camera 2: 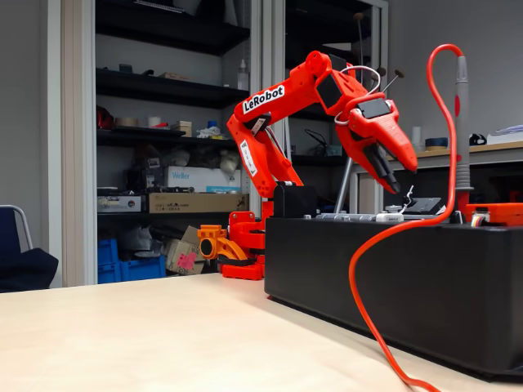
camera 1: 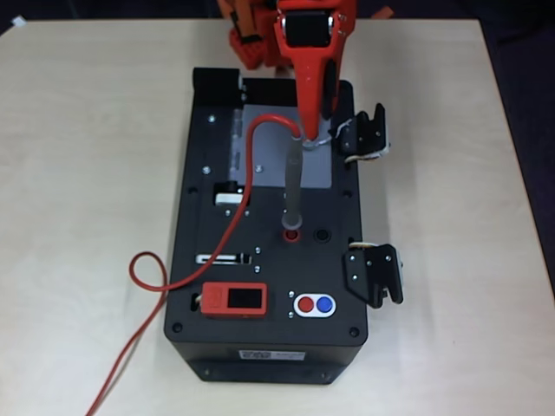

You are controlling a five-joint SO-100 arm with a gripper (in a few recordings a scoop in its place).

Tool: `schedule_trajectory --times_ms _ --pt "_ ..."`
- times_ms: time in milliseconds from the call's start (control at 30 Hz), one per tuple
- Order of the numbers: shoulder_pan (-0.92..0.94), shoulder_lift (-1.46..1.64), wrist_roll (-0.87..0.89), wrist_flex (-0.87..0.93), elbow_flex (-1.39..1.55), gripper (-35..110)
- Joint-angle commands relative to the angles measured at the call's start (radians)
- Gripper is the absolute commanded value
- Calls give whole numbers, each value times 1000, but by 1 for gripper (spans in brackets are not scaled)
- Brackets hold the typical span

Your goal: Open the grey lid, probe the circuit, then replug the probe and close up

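The grey lid lies shut and flat on the far part of the black box; it shows as a thin grey strip in the fixed view. Beneath it, the circuit is hidden. The probe stands upright, its tip plugged into the red round socket. Its red cable arcs over the lid and runs off the box's left side onto the table. My gripper hangs tilted just above the lid's right part, near the probe's top, fingers slightly open and holding nothing.
A red device with a black screen and red and blue buttons sit on the box's near end. Two black latches jut from its right side. The cable loops on the table to the left.
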Motion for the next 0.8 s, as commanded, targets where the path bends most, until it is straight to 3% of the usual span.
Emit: schedule_trajectory --times_ms 0,767 --pt "-37 58 41 37 6 22" --pt "-74 51 114 -160 184 19"
